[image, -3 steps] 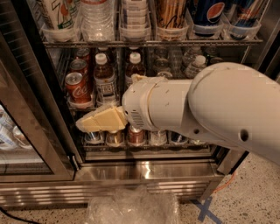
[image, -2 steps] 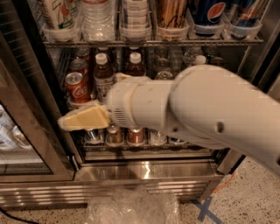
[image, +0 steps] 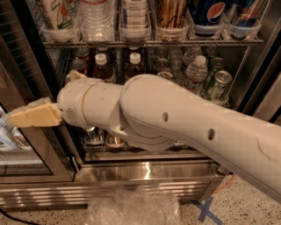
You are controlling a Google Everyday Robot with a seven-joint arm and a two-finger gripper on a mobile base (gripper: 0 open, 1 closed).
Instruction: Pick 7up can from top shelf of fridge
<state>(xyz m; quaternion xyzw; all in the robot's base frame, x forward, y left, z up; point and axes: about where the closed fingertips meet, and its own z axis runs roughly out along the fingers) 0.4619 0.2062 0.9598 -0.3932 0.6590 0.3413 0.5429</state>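
The 7up can [image: 57, 13], top cut off, stands leftmost on the fridge's [image: 145, 172] top shelf [image: 149, 43], while the gripper [image: 33, 116], fingers apart and empty, hangs lower left, its arm [image: 175, 114] hiding bottles behind

Cream-yellow end effector [image: 24, 117] — far left

A commercial drinks spot, shop or canteen; which of the 2 cannot be told. A stainless-steel fridge [image: 145, 173] fills the frame, its top shelf [image: 149, 43] along the upper edge stocked with Pepsi cans [image: 206, 13] and bottles [image: 97, 17]. Speckled floor [image: 246, 206] shows lower right. The pincer [image: 33, 115] sits at middle left.
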